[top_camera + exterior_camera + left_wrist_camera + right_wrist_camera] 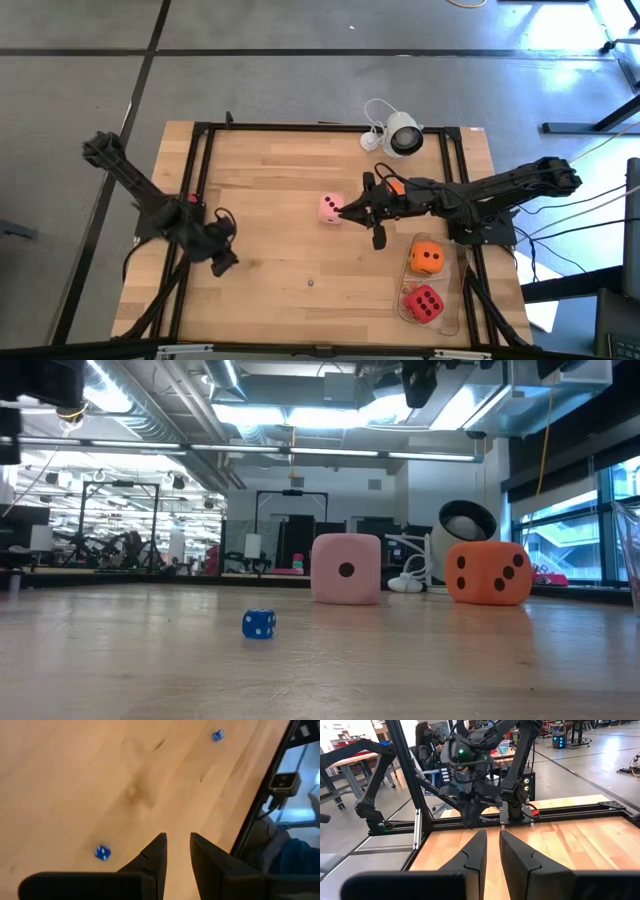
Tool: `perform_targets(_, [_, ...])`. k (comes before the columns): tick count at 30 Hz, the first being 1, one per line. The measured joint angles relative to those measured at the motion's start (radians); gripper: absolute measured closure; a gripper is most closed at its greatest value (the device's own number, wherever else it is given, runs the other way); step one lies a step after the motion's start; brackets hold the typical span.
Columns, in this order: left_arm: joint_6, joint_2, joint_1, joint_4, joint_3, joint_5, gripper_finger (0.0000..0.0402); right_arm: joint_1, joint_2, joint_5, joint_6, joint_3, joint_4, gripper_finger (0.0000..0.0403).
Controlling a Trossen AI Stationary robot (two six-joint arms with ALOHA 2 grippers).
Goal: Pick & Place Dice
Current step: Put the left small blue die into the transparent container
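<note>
Small blue die near table middle; pink die (pixel 331 208) well below right hand (pixel 352 212).

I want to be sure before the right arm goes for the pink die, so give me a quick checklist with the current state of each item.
1. Pale pink die free on the table, nothing on it: ok.
2. Right gripper near that die: not ok, it is high above the table.
3. Right gripper empty: ok, nothing between its fingers, which stand a narrow gap apart.
4. Fingers wide enough for the die: not ok, the gap looks too narrow.
5. Left gripper out of the way: ok, at the table's left side, holding nothing.
6. Which pip face is up: cannot tell.
</note>
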Motion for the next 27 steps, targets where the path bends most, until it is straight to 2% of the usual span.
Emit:
perform_targets(4, [-0.063,0.079,-0.066,-0.016,0.038,-0.032,0.0325,0.0,0.0,0.0,-0.011,0.0,0.002,0.0348])
perform_targets(9, [-0.12,0.235,-0.133,-0.132,0.163,-0.085,0.0325,0.0,0.0,0.0,-0.023,0.0,0.002,0.0348])
perform_targets(14, [-0.077,0.424,-0.187,-0.303,0.307,-0.079,0.0325,0.0,0.0,0.0,-0.026,0.0,0.001,0.0348])
perform_targets(17, [-0.036,0.511,-0.207,-0.358,0.349,-0.08,0.0325,0.0,0.0,0.0,-0.052,0.0,0.001,0.0348])
perform_targets(22, [0.033,0.588,-0.211,-0.365,0.354,-0.079,0.0325,0.0,0.0,0.0,-0.083,0.0,0.0,0.0348])
perform_targets(27, [0.071,0.596,-0.211,-0.4,0.354,-0.099,0.0313,0.0,-0.001,0.0,-0.083,0.0,0.002,0.0348])
